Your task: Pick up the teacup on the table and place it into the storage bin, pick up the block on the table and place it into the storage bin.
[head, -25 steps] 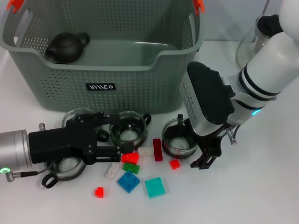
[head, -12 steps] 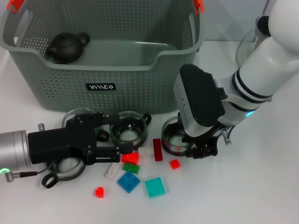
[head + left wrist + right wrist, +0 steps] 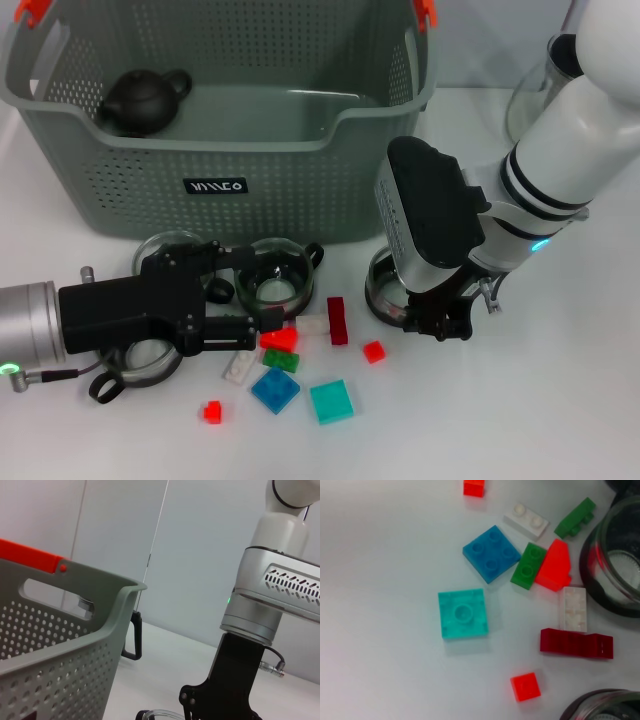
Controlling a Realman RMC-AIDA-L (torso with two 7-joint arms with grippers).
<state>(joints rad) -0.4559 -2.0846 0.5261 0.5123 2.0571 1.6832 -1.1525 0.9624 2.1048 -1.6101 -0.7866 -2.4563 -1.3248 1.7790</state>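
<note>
White table (image 3: pixel 380 555) strewn with blocks, teal square plate (image 3: pixel 463 613) near blue square plate (image 3: pixel 491 553), green brick (image 3: pixel 528 565) touching orange-red wedge (image 3: pixel 554 565), white brick (image 3: pixel 573 608) against dark red bar (image 3: pixel 576 643), small red cube (image 3: pixel 525 686), glass teacup (image 3: pixel 615 565) partly in view

The left arm (image 3: pixel 35 330) is showing a brushed silver cylinder ending in a boxy matt black gripper body (image 3: pixel 150 305), with a thin grey cable looping beneath and a small green light glowing near its base. The right arm (image 3: pixel 575 150) is wearing glossy white shells ringed by black bands, a cyan light shining at the wrist, a rounded black housing (image 3: pixel 435 215) with a grey perforated side, and a silver connector.
</note>
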